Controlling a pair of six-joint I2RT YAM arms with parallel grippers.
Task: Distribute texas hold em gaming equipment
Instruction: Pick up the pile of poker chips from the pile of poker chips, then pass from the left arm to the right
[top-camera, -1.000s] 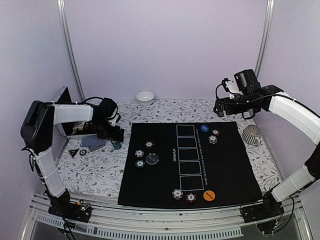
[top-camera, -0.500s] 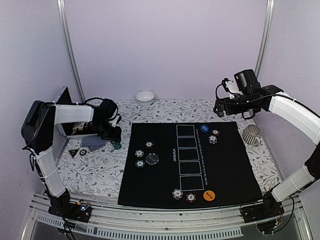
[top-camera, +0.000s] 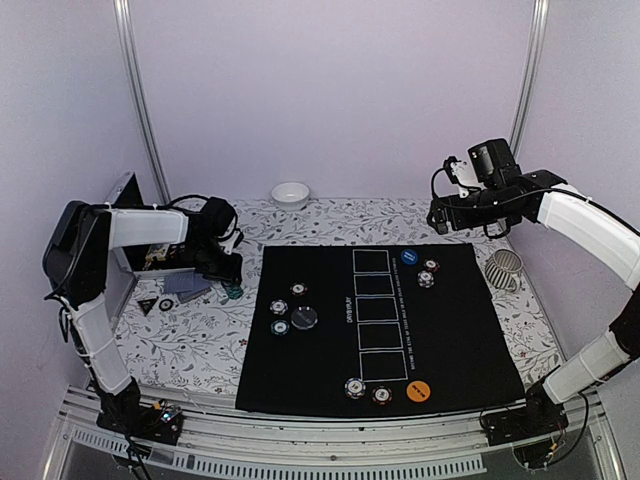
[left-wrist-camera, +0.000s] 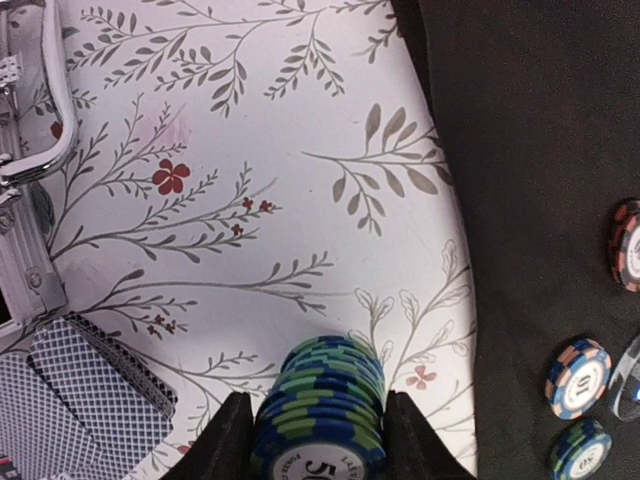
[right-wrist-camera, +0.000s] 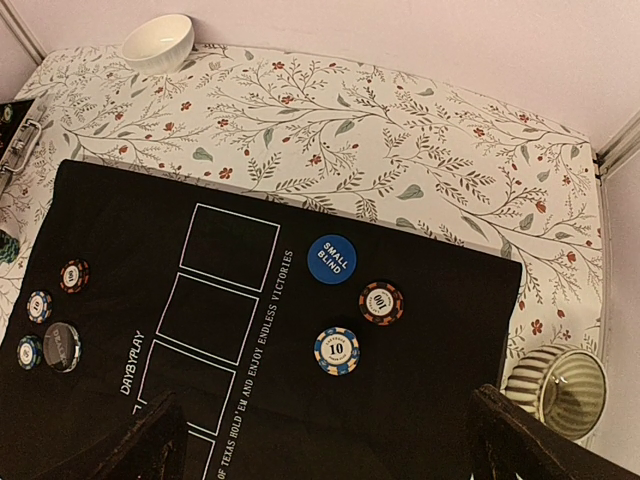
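Left gripper (left-wrist-camera: 320, 448): jaws narrow, clamped on a stack (left-wrist-camera: 322, 395) of green-and-blue striped chips, one finger (left-wrist-camera: 230, 445) on each side. The stack is over the floral cloth (left-wrist-camera: 250, 150), just off the mat (top-camera: 450, 340) at its 10 o'clock edge. Whether it rests or is lifted cannot be told.
Right gripper (right-wrist-camera: 325, 400): jaws wide, holding nothing. It hangs high beyond the mat's 1 o'clock corner.
Clock directions are read on the mat in the top view, with 6 toward the arm bases.

6 o'clock edge, on the mat: white chip (top-camera: 353, 387); red chip (top-camera: 381, 395) just beside it; orange disc (top-camera: 420, 390) at the red chip's 3 o'clock, apart from it.

9 to 10 o'clock, on the mat: dark disc (top-camera: 304, 318) with a trio of chips (top-camera: 279, 307) ranged from its 8 to its 12 o'clock, none stacked.

Off the mat, 9 to 10 o'clock: cards (left-wrist-camera: 90, 410), grey-blue backs up, overlapping, at the stack's 9 o'clock, beside an open metal case (left-wrist-camera: 30, 200).

1 o'clock, on the mat: blue disc (right-wrist-camera: 332, 258) marked SMALL BLIND; 100 chip (right-wrist-camera: 381, 302) at its 4 o'clock; 10 chip (right-wrist-camera: 337, 350) nearer, close by the 100 chip.

Off the mat, 2 o'clock: ribbed cup (right-wrist-camera: 560, 390) on the cloth.

11 o'clock, by the back wall: white bowl (right-wrist-camera: 158, 42).
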